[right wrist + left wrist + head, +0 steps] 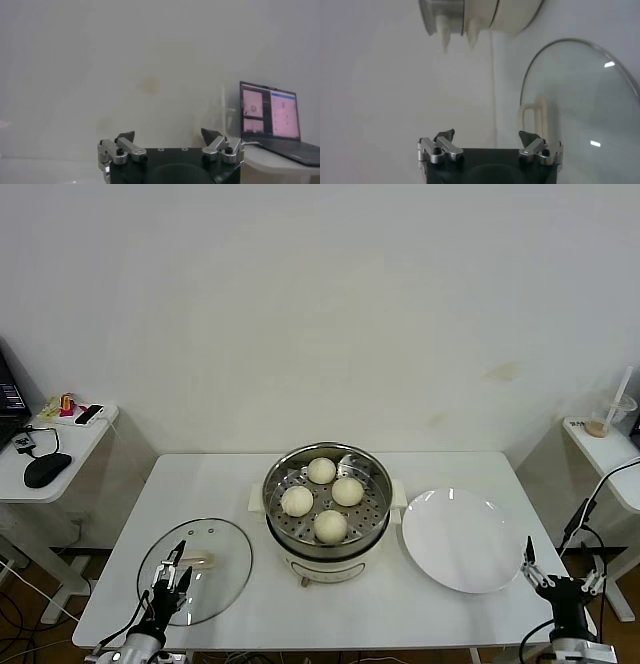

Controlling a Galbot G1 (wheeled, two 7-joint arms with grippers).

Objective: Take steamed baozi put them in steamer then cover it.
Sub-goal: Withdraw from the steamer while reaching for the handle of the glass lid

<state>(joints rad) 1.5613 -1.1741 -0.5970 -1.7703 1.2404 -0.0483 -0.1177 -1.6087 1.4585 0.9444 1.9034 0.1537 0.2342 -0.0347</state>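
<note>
A: What is being shown nearest the robot?

B: The left gripper (172,569) is being held low at the worktop's (200,474) near edge, over the near rim of the cover (196,570). Its jaws are being kept wide open, with nothing between them. The right gripper (561,580) is being parked off the near right corner, jaws likewise spread and empty.

A: And the cover itself?

B: The glass lid is lying flat on the near left of the worktop, just ahead of the left jaws. Its oblong cream handle (197,561) is lying crosswise at the centre, long axis running roughly left to right in the head view. In the left wrist view the handle (534,116) is being seen just beyond one jaw, not centred between the two.

A: Which arm is being favoured?

B: The left, judged by nearness; the right is well apart, beyond the white plate (462,539).

A: What lies farther on?

B: The steamer (327,509) is standing mid-worktop, just right of the cover. All four baozi (330,526) are already sitting on its perforated tray, so only the covering is judged to be left.

A: Room for moving?

B: Open worktop is lying between lid and steamer. The lid would need lifting clear of the steel rim, and its near edge is close to the worktop's edge.
</note>
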